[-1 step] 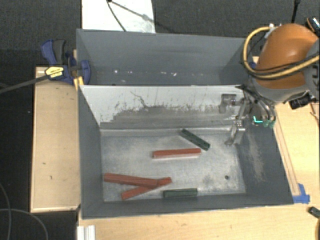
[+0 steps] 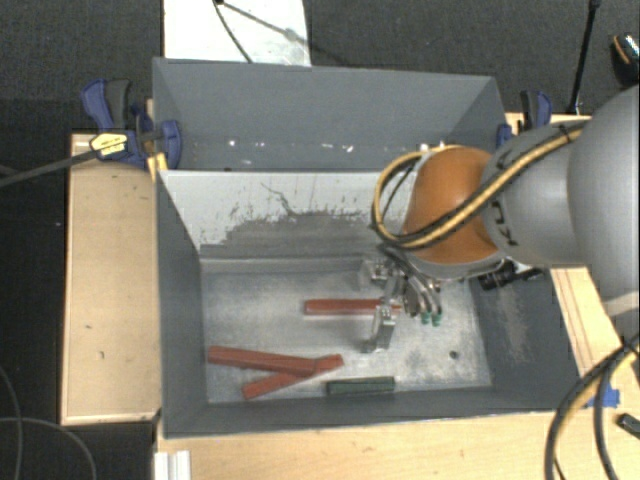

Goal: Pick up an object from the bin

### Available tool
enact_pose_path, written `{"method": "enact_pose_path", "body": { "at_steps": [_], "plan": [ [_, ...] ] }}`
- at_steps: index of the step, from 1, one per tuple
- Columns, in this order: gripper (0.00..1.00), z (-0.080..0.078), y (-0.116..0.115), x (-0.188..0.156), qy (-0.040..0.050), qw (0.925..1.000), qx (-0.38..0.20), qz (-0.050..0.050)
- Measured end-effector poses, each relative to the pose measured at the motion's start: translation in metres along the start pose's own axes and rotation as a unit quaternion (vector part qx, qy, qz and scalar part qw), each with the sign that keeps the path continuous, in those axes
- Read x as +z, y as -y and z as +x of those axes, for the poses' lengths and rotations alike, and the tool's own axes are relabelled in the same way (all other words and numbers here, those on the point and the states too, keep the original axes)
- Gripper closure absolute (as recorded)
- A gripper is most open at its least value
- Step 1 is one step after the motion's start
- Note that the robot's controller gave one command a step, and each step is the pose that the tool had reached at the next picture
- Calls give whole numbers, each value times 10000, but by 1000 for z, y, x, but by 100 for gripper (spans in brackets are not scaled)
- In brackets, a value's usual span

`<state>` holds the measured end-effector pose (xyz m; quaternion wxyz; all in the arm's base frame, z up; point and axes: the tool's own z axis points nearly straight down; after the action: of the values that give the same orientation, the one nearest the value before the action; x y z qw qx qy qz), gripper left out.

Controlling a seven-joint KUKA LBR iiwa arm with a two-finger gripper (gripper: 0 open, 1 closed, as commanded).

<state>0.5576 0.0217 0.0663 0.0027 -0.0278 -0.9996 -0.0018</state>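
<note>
Red stick (image 2: 340,308) in mid-bin has its right end at the fingers (image 2: 381,326), whose opening I cannot tell.

Grey bin (image 2: 180,298) with scuffed pale floor; three red-brown sticks (image 2: 335,308); dark green bar (image 2: 360,387) near side; orange wrist cover (image 2: 445,203).

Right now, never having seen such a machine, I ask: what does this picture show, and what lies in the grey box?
A camera looks down from above into a grey metal bin. The grey robot arm with its orange cover reaches in from the right. Its gripper is at the right end of a reddish-brown stick in the middle. Near the front lie two more reddish-brown sticks, touching, and a dark green flat bar. Whether the stick is gripped, I cannot tell.
</note>
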Motion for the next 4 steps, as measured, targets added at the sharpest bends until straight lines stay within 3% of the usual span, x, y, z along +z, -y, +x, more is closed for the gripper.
{"method": "enact_pose_path", "body": {
  "at_steps": [1,2,3,4],
  "plan": [
    [0,14,-25,-36,48,10000,-65,5],
    [0,14,-18,-46,56,9999,151,9],
    [0,19,-21,-1,15,9999,168,17],
    [0,19,-20,-2,24,9999,149,19]
  ]
}}
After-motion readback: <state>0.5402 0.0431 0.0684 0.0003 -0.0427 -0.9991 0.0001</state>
